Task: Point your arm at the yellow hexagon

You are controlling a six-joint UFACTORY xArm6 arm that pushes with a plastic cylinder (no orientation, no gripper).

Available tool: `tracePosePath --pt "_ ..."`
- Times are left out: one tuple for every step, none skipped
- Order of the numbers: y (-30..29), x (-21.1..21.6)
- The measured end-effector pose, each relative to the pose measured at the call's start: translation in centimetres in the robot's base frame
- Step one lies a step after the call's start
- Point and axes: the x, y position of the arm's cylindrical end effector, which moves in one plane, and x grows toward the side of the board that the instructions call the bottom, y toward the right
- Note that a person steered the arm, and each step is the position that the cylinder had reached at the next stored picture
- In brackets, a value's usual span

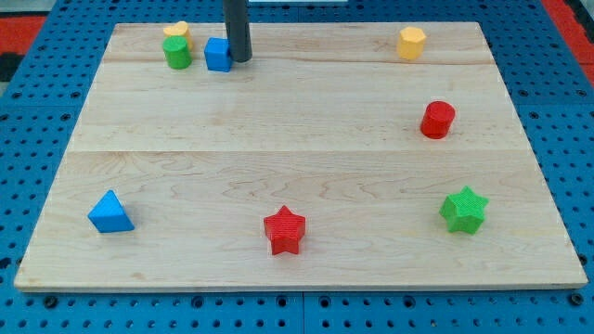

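Note:
The yellow hexagon sits near the view's top right on the wooden board. My tip is at the view's top, left of centre, touching or just right of the blue cube. The tip is far to the left of the yellow hexagon. A green cylinder stands left of the blue cube, with another yellow block just behind it, partly hidden.
A red cylinder stands at the right. A green star lies at the lower right, a red star at the bottom centre, a blue triangle at the lower left. A blue pegboard surrounds the board.

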Motion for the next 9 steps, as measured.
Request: tracePosePath --pt "-1.3 0.0" --pt "-1.6 -0.3" --pt "-1.8 -0.7" --pt "-1.9 -0.8" --pt "-1.3 -0.7" --pt "1.9 -0.7" --pt "5.5 -0.5" --pt "9.5 -0.3" --pt "12.8 -0.3"
